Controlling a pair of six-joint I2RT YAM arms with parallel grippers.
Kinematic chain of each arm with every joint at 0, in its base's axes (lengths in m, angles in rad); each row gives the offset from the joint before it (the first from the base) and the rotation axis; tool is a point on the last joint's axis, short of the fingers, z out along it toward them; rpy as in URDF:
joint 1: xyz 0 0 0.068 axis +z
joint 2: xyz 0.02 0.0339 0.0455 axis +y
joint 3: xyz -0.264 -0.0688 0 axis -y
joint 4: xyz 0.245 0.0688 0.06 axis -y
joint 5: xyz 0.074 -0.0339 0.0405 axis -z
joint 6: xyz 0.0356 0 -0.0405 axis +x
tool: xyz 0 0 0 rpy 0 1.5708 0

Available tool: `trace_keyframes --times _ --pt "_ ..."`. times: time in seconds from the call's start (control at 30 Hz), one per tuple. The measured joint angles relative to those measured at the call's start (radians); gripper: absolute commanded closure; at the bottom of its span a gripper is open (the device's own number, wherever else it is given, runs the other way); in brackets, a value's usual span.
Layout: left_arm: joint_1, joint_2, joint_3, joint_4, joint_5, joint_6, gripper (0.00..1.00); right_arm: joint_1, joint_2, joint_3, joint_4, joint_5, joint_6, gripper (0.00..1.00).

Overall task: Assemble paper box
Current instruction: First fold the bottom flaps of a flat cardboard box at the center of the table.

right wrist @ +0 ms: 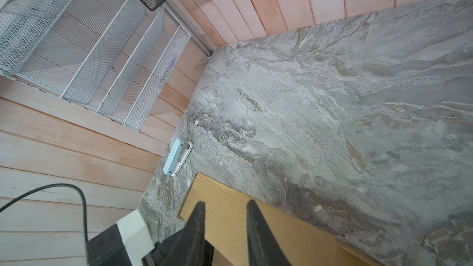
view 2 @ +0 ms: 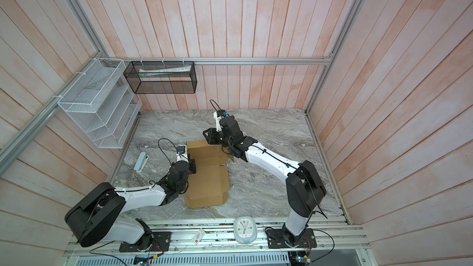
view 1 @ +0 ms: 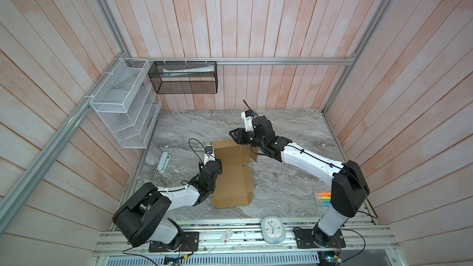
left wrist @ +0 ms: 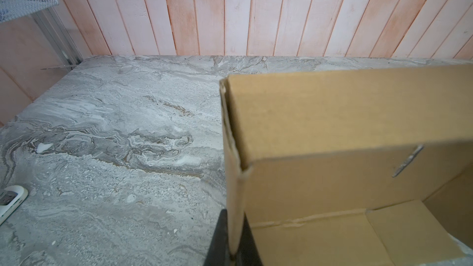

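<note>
In both top views the paper box (view 1: 234, 175) lies half folded on the counter (view 1: 286, 190), left of its middle and clear of every edge, my left arm (view 1: 179, 195) at its left side and my right arm (view 1: 307, 159) over its far end, one wall each. Left wrist view: my left gripper (left wrist: 234, 249) is clamped on the upright side wall, I judge to hold it standing while the far panel folds. Right wrist view: my right gripper (right wrist: 225, 208) hovers above the far panel, jaws apart, holding nothing, probably lined up to press it down.
</note>
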Motion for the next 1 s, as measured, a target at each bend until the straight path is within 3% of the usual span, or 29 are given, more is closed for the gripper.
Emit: trace_keyframes --times 0.4,1.0 --pt "0.000 0.018 0.000 0.002 -0.023 -0.003 1.00 0.018 0.110 0.033 -0.020 -0.030 0.020 0.76" --pt "0.000 0.057 0.000 0.010 -0.039 -0.037 1.00 0.025 0.141 0.020 0.016 -0.029 0.064 0.79"
